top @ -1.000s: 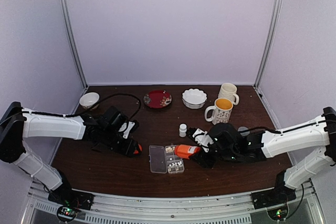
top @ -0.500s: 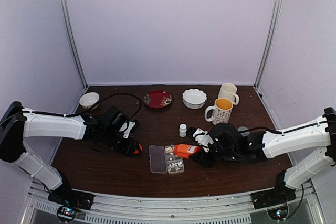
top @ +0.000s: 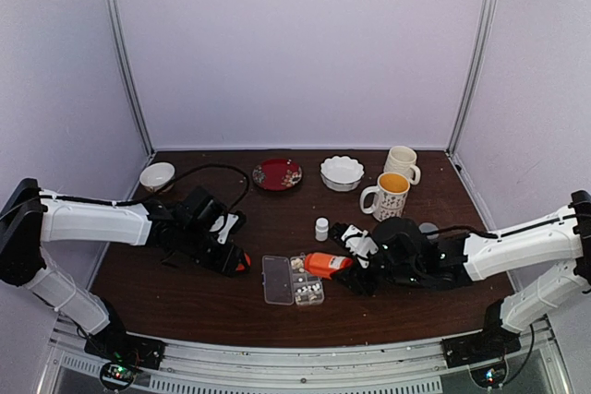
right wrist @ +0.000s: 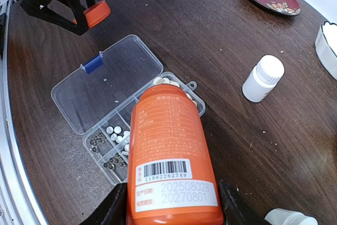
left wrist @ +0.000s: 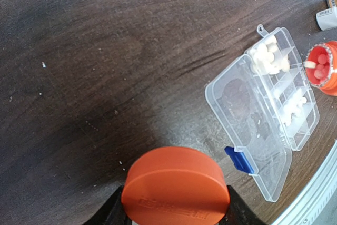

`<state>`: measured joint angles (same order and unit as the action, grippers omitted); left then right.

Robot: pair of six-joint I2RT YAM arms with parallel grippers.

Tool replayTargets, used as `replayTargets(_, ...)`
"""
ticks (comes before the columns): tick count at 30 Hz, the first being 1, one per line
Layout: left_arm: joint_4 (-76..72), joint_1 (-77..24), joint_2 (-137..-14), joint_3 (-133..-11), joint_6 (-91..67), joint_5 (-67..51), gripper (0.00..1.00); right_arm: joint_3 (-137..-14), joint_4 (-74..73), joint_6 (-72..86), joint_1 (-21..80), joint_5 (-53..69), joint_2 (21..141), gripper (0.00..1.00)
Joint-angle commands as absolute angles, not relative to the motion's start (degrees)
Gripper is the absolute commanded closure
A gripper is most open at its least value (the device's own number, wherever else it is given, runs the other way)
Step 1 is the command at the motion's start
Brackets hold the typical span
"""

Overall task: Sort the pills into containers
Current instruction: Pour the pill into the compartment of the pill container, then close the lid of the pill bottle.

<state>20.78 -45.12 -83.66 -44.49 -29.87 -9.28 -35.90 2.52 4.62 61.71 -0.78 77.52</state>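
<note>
On the dark wood-grained counter (top: 277, 219), the left claw (top: 235, 261) is closed part-way around a smooth, round orange cap (left wrist: 175, 185), at about 9 o'clock from the clear plastic pill box (left wrist: 247, 114), whose flat hinged lid lies open. Tiny round whitish pills (left wrist: 267, 60) sit in several of its little square cells (right wrist: 102, 146), near the counter's 6 o'clock edge. At the box's 3 o'clock, the right claw (top: 358, 272) grips a glossy, cylindrical orange bottle (right wrist: 171, 151), tipped with its mouth over the cells.
</note>
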Motion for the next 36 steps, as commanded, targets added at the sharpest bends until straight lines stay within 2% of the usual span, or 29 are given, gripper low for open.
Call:
replayTargets(1, 18.8, -45.7, -83.7, -45.6, -29.7, -9.8, 0.98, -32.5, 9.7, 6.4, 62.0, -1.4, 73.4, 1.0)
replayTargets(4, 18.8, -45.8, -83.2, -45.6, -29.9, -9.8, 0.98, -33.6, 7.4, 6.5, 61.7, -1.4, 73.7, 1.0)
replayTargets(19, 21.1, -46.0, -75.1, -48.0, -30.9, -12.4, 0.98, -20.1, 34.5, 5.7, 61.3, 2.9, 66.2, 1.0)
replayTargets(31, 26.1, -46.0, -65.6, -57.1, -33.7, -17.2, 0.97, -16.7, 48.1, 0.9, 61.3, 4.5, 56.0, 1.0)
replayTargets(36, 23.6, -46.0, -62.7, -61.6, -36.6, -22.7, 0.97, -16.9, 60.4, -4.8, 61.3, 6.5, 55.5, 1.0)
